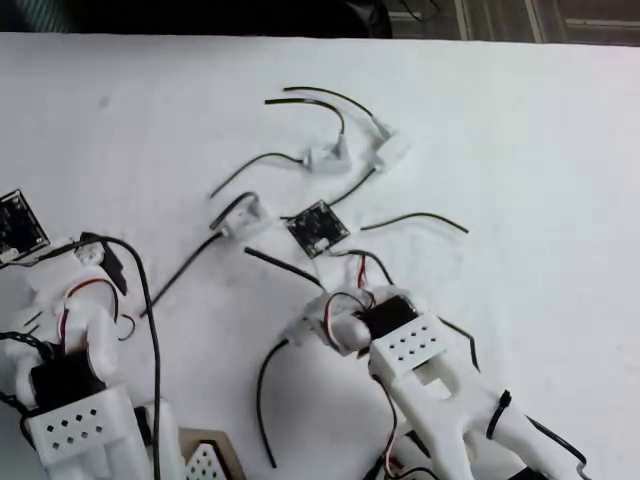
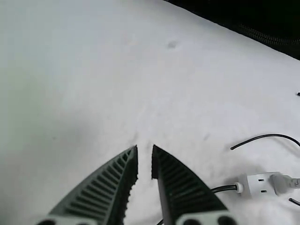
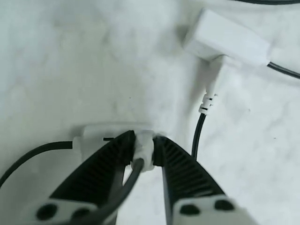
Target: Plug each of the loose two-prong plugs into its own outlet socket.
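Note:
My right gripper [image 3: 143,152] is shut on a small white two-prong plug [image 3: 143,149] whose black cord runs back between the fingers. The plug sits against a white outlet socket [image 3: 101,135] lying on the table; I cannot tell how deep the prongs are. In the high view this gripper [image 1: 318,318] is at the table's middle front. Another white socket [image 3: 226,40] with a cord lies beyond it. My left gripper [image 2: 144,157] hovers slightly open over bare table, holding nothing, at the left [image 1: 98,256]. A socket [image 2: 258,183] with a plug beside it lies off to its side.
More sockets with black cords lie farther back: one [image 1: 245,215] left of centre, two others [image 1: 325,156] [image 1: 388,148] behind. A black square board [image 1: 318,229] sits on each of my arms, a wrist camera. Loose cords [image 1: 415,218] curl around.

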`<state>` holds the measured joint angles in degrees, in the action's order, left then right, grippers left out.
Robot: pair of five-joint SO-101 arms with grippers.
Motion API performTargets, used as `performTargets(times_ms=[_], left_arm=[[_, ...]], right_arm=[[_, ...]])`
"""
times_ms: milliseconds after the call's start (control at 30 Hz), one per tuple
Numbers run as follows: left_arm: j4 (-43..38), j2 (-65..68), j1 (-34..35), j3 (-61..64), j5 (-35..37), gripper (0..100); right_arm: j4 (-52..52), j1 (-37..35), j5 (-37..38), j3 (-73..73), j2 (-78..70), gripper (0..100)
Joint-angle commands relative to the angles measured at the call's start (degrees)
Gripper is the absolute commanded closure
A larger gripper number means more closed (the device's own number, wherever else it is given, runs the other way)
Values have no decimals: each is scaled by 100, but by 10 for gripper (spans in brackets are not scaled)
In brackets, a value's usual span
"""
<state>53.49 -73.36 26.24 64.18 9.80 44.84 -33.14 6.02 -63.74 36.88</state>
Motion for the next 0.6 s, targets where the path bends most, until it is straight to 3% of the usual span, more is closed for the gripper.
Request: performTargets(times_ms=[0, 567], left_arm=[[-114, -57, 57, -26, 26, 924], [-246, -57, 57, 88, 26, 924]], right_arm=[[-40, -75, -132, 0, -22, 981], [-57, -75, 158, 53, -1868, 981]])
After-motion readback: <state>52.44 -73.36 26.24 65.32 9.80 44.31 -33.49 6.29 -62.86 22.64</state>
